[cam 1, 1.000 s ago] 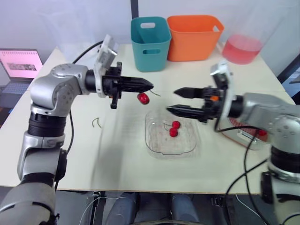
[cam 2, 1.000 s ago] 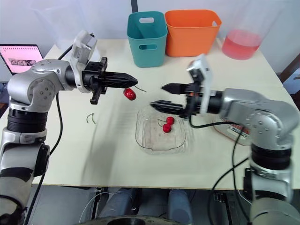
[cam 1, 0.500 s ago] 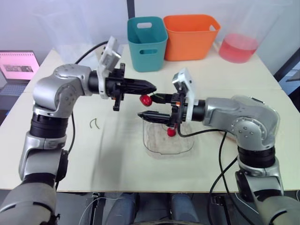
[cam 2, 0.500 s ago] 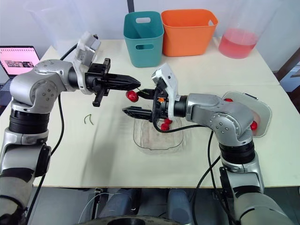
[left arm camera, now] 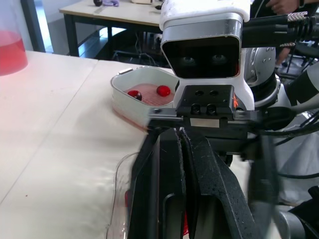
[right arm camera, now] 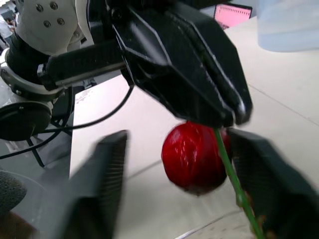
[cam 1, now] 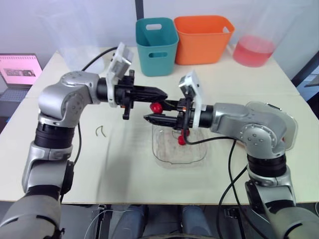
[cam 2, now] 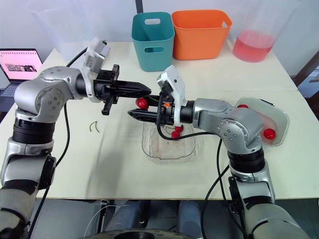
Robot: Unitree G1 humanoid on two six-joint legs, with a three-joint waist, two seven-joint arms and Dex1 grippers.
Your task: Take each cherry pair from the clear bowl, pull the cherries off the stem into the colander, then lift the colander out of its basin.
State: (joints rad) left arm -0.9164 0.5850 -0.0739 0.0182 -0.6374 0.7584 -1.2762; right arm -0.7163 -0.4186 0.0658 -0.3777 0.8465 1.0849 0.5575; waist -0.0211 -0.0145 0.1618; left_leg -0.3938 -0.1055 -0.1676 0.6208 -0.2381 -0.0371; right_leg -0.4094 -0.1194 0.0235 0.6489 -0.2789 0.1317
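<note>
My left claw is clamped shut on the green stem of a single red cherry, which hangs just above the far left rim of the clear plastic bowl. My right claw is spread wide there, one black finger on each side of the hanging fruit without touching it. A red cherry pair lies inside the bowl. Right of the bowl sits the pinkish colander in its white basin, holding loose cherries. A bare green stem lies on the table, well left of the bowl.
</note>
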